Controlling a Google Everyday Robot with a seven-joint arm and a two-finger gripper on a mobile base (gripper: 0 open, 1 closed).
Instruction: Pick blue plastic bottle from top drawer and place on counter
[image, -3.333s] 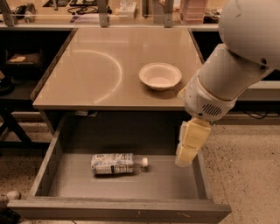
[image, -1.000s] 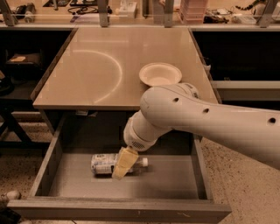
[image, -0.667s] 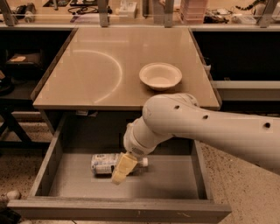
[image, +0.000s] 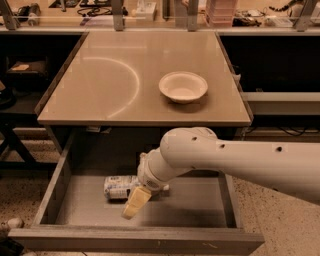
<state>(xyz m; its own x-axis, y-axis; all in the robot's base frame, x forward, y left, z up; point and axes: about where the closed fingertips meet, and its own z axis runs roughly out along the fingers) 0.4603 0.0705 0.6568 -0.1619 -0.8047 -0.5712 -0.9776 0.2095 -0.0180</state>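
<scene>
Camera view: bottle (image: 119, 186) lies in open drawer (image: 200, 205); gripper (image: 136, 202) sits low, touching or just beside it. Grasp: cannot tell. Lift and move to counter (image: 100, 90) not yet done.

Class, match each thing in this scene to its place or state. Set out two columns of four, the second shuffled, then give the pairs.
1 blue plastic bottle
2 white bowl
3 gripper
4 top drawer

a pulled open
b upright on the counter
c lying on its side in the drawer
d hanging just beside the bottle

Pairs: 1-c, 2-b, 3-d, 4-a
</scene>
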